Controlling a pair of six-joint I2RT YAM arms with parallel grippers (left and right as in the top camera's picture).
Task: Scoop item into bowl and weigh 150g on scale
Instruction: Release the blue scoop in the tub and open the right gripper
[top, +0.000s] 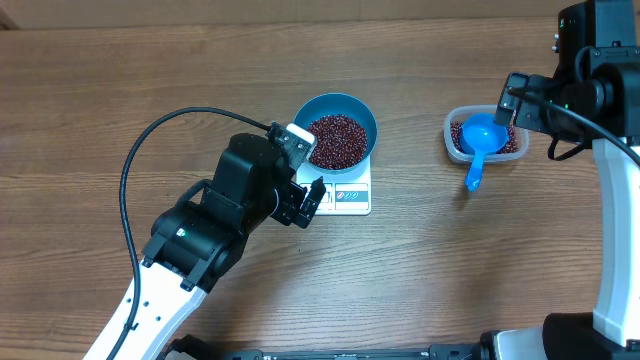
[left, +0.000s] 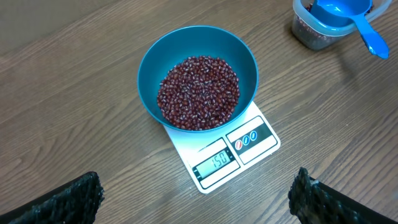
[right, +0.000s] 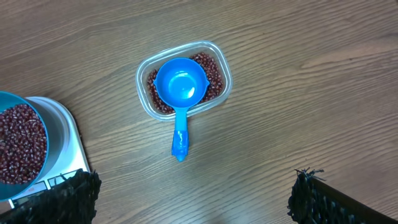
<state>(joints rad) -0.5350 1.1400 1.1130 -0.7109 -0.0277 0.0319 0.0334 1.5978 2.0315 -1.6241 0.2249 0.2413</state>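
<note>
Jaws of left gripper (left: 198, 177) and right gripper (right: 198, 177) gape empty; only left wrist view shows scale (left: 249, 142) reading 150.

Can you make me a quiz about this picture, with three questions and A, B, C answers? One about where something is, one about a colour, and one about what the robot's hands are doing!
1. Where is the bowl standing?
A) on the scale
B) on a shelf
C) on the floor

2. What colour is the scoop lying in the clear tub?
A) red
B) blue
C) green

3. How are the left gripper and right gripper?
A) open, holding nothing
B) shut on the scoop
C) shut on the bowl

Answers:
1 A, the bowl sits on the scale's top.
2 B, it is bright blue.
3 A, each gripper's fingers stand far apart with nothing between them.
</note>
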